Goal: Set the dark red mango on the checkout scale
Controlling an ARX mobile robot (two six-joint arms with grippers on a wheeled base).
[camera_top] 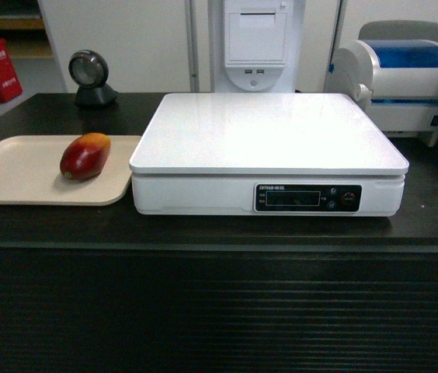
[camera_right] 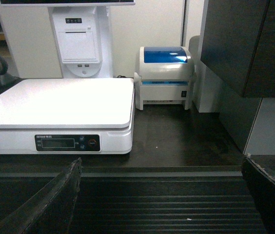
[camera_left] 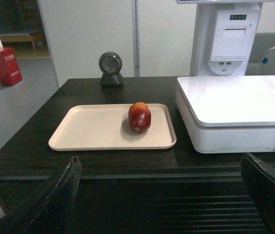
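Both pincers stand wide apart and hold nothing: in the left wrist view our left pincer (camera_left: 159, 195) shows only as two dark fingertips at the lower corners, and the right pincer (camera_right: 159, 195) looks the same in its own view, both hanging in front of the ribbed face of the bench (camera_top: 203, 311). Neither arm shows in the head view, so we judge both are drawn back, short of the bench top. The mango (camera_top: 85, 155) lies on its side on a beige tray (camera_top: 17, 175), toward the tray's right edge and near the scale (camera_top: 269, 136), with its orange end pointing away from us. The tray sits just beside the scale's left edge, and the scale's white platform carries nothing. A round black scanner (camera_top: 91, 78) stands behind the tray, and a white-and-blue printer (camera_top: 405, 78) stands off the scale's far right corner. We judge the task has not begun in earnest: the step in hand is the reach for the fruit, and the left arm is the nearer one. The next move calls for us to bring the left pincer up over the bench edge and onto the tray, closing across the mango's narrower width. Its glossy rounded skin may slip or roll, so we would grip gently and centred before lifting it rightward onto the platform.
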